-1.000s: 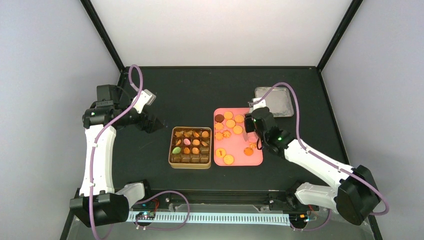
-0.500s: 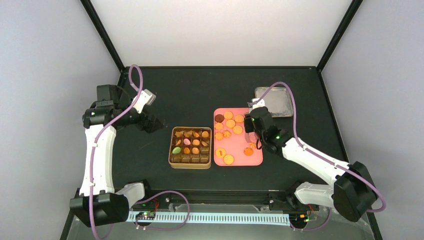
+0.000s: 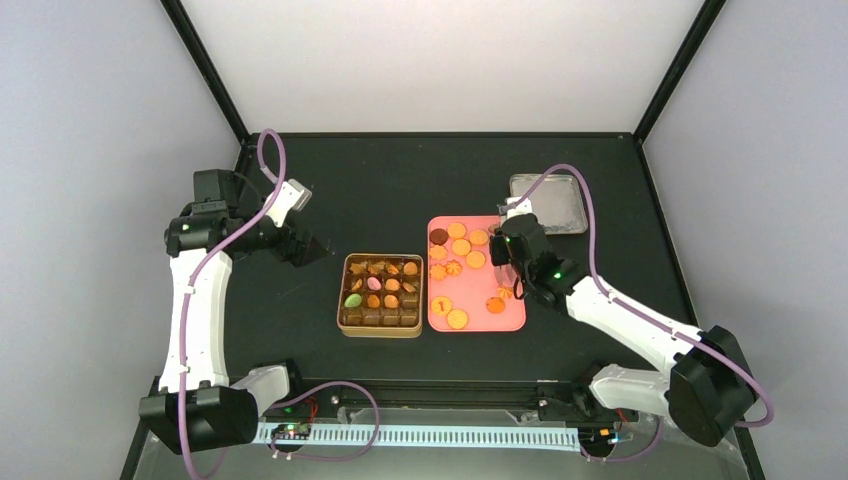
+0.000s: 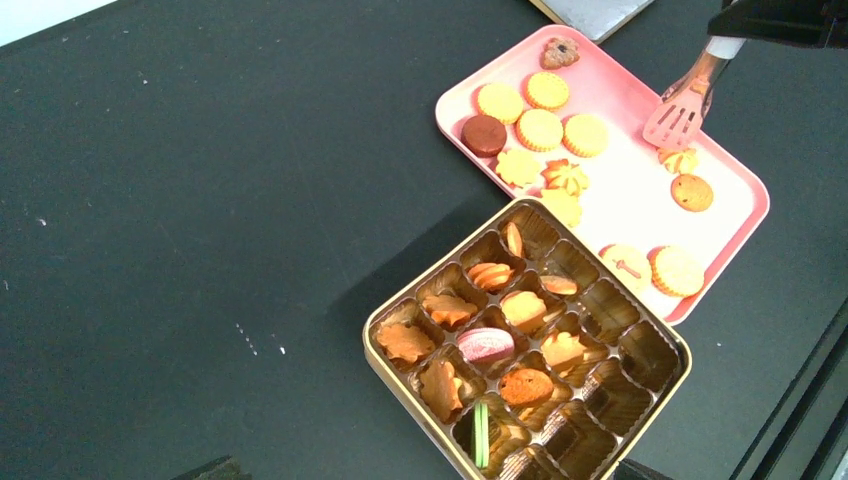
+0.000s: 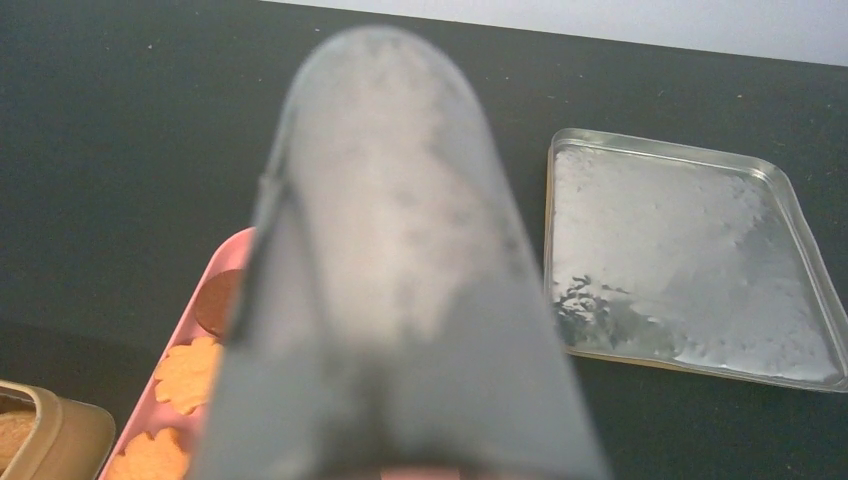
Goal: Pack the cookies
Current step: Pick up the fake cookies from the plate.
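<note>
Several round and flower-shaped orange cookies (image 3: 461,246) lie on a pink tray (image 3: 480,300), with one dark brown one at its far left corner. More cookies (image 4: 525,308) fill some compartments of the gold tin (image 3: 381,294). My right gripper (image 3: 508,262) is over the tray's right side, shut on metal tongs (image 5: 400,300) that block most of the right wrist view. The tongs' slotted tip (image 4: 680,110) hangs just above a small orange cookie (image 4: 678,158). Left of the tin, my left gripper (image 3: 300,245) hovers open and holds nothing.
A silver lid (image 3: 548,203) lies on the black table beyond the tray's far right corner. The tin (image 4: 420,400) sits directly left of the pink tray (image 4: 630,190), almost touching it. A green wafer (image 4: 481,434) stands on edge in a near compartment.
The right arm has shifted slightly over the right side of the tray with the tongs. The left arm and the cookies have not moved.
</note>
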You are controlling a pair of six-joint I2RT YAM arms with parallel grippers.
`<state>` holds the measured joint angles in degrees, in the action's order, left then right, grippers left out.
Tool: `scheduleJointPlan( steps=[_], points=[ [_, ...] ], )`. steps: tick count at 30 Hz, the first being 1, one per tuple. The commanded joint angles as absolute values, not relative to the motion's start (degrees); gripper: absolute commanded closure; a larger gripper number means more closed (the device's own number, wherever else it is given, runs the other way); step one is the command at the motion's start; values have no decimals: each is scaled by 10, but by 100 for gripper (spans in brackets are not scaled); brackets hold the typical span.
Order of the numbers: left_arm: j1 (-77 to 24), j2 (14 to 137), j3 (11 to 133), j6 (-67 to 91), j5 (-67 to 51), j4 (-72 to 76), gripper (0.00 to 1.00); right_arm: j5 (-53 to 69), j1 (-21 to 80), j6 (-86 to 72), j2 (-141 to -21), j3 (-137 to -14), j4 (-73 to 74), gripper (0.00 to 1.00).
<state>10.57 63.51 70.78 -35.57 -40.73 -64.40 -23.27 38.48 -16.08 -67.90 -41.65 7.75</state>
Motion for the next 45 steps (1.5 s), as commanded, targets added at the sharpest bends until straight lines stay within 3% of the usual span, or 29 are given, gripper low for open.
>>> scheduleJointPlan(
  steps=[1, 33, 45],
  points=[
    [111, 628, 739, -353, -397, -674, 3, -227, 381, -182, -669, -413, 87, 75],
    [111, 604, 722, -399, -419, -683, 3, -298, 381, -160, -599, -450, 177, 99],
    [111, 605, 669, -405, -448, -637, 3, -106, 406, -162, -529, -514, 185, 99]
  ],
)
